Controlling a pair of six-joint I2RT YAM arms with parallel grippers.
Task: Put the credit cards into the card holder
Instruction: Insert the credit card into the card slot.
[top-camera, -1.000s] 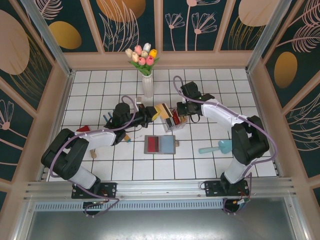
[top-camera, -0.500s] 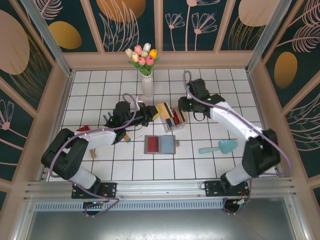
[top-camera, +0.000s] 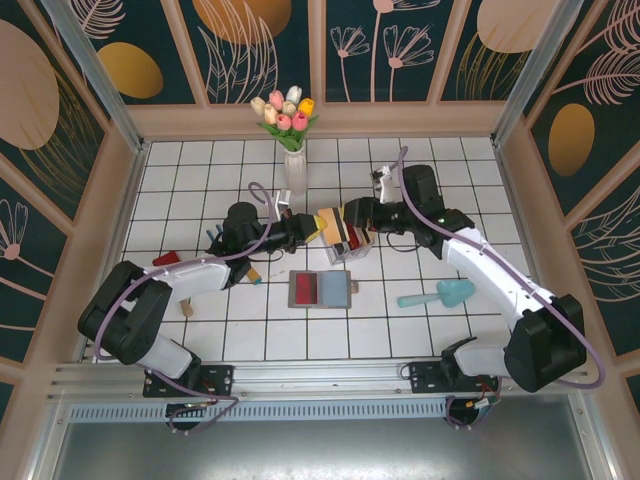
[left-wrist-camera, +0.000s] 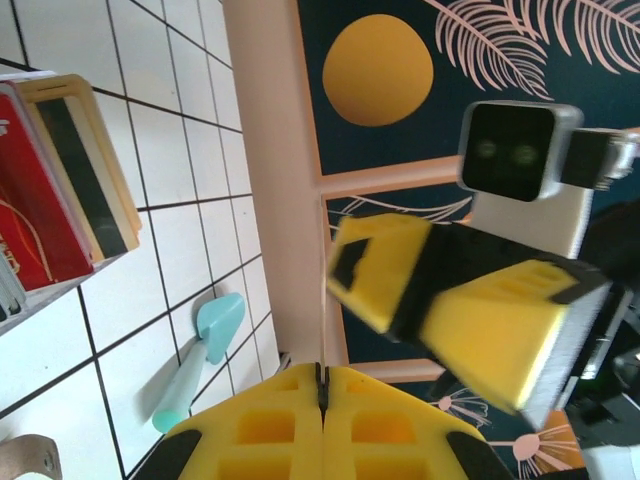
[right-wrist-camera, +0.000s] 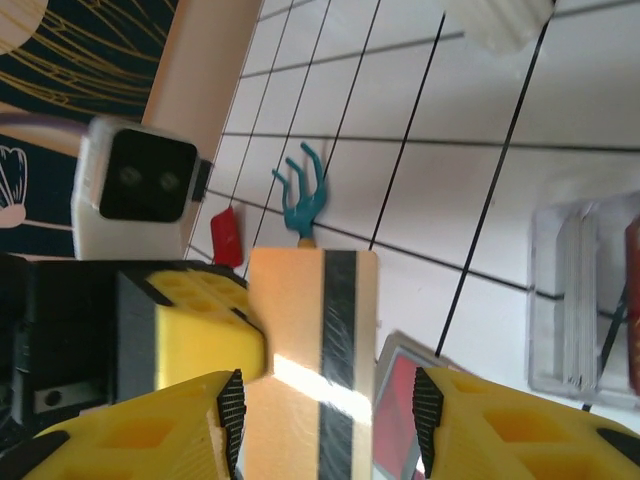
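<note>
My left gripper (top-camera: 303, 228) is shut on one edge of a tan credit card (top-camera: 327, 219) with a black stripe and holds it in the air left of the clear rack (top-camera: 348, 245). In the right wrist view this card (right-wrist-camera: 320, 330) lies between the spread fingers of my open right gripper (right-wrist-camera: 322, 400), with a gap at the right pad. In the left wrist view my left gripper (left-wrist-camera: 323, 372) pinches the card edge-on. More credit cards, red (left-wrist-camera: 35, 210) and tan (left-wrist-camera: 90, 180), stand in the rack. The grey card holder (top-camera: 320, 289) lies open on the tiles below.
A white vase of tulips (top-camera: 294, 170) stands behind the rack. A teal spatula (top-camera: 438, 294) lies right of the card holder. A teal hand-shaped tool (right-wrist-camera: 303, 195) and a small red piece (right-wrist-camera: 225, 236) lie to the left, near my left arm.
My right gripper has opened around the tan card and its elbow has swung out to the right. The left gripper keeps the card in the same place.
</note>
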